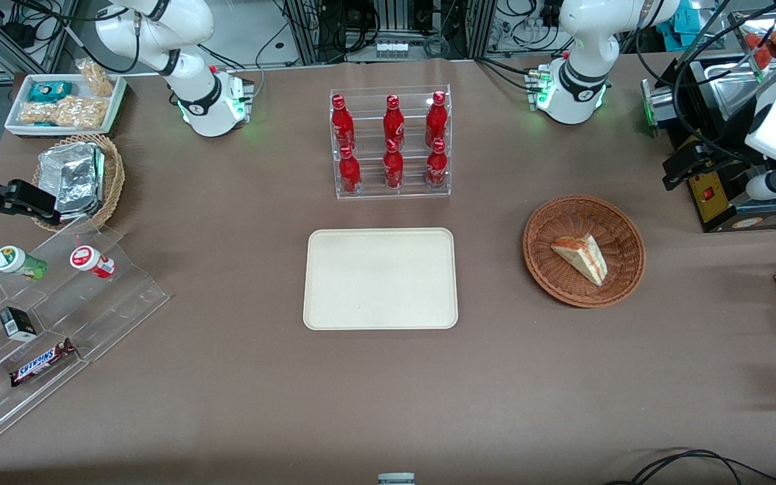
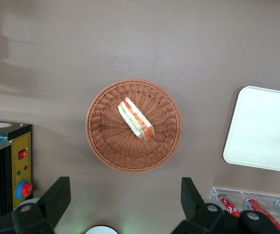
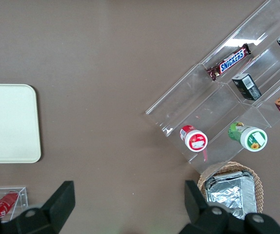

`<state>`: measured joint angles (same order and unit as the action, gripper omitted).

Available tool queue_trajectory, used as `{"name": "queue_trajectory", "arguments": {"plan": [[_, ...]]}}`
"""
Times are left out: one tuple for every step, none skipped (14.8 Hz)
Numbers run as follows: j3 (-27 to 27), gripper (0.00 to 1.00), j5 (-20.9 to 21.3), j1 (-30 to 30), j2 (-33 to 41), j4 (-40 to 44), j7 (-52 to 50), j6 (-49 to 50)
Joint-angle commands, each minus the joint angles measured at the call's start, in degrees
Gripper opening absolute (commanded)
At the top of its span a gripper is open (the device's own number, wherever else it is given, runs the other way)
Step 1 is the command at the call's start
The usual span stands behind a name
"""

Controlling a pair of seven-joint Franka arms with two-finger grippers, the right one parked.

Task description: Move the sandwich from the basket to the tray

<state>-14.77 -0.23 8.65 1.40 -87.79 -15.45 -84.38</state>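
Gripper (image 2: 125,202): high above basket (image 2: 106,146), jaws apart, holding nothing, body partly cut off | sandwich (image 2: 136,118): in basket | tray (image 2: 264,129): bare, edge cropped.

White arm, black claw (image 2: 125,204), green lights

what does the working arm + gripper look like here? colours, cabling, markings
The left arm is glossy white with black joint rings and a green-lit band at its base, with black cables running past it. The gripper, above the basket holding the sandwich, has two black, wedge-shaped fingers on a black body with round silver fasteners. No markings are readable on the fingers.
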Motion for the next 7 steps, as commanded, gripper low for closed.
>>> {"name": "queue_trajectory", "arguments": {"plan": [[-0.4,1.0,-0.2,0.9,-0.3,0.6,1.0,0.9],[-0.4,1.0,-0.2,0.9,-0.4,0.6,0.8,1.0],[-0.3,1.0,-0.2,1.0,-0.4,0.5,0.5,1.0],[0.0,1.0,-0.2,1.0,-0.4,0.4,0.2,1.1],[0.3,1.0,-0.2,1.0,-1.0,0.2,0.1,1.1],[0.4,1.0,0.0,1.0,-1.4,-0.4,0.1,1.1],[0.4,1.0,0.1,0.9,-1.8,-1.4,-0.4,0.9]]}}
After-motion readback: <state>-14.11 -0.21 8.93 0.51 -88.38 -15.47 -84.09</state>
